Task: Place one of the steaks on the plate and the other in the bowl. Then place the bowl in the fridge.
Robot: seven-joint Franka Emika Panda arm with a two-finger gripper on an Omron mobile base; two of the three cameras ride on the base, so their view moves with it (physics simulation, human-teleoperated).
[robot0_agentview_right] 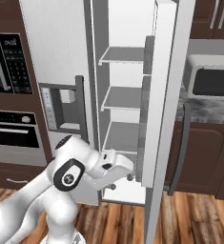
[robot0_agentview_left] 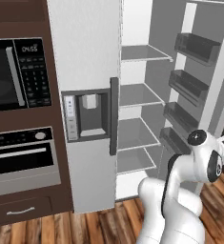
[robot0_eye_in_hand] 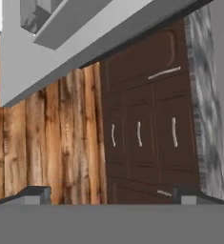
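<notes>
Beside the fridge [robot0_agentview_left: 92, 43], its right door swung wide, the hand [robot0_eye_in_hand: 112, 194] hangs spread and empty

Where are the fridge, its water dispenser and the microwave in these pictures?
fridge [robot0_agentview_left: 87, 43]: left base view, on its closed left door.
dispenser panel [robot0_agentview_left: 87, 114]: left base view, in its recess.
microwave [robot0_agentview_left: 1, 74]: left base view, on its dark glass door.

Even, shadowless rendered light fills all views, bright on the fridge [robot0_agentview_left: 87, 43] interior, with soft low-resolution blur and jagged edges, no glare or distortion.
</notes>
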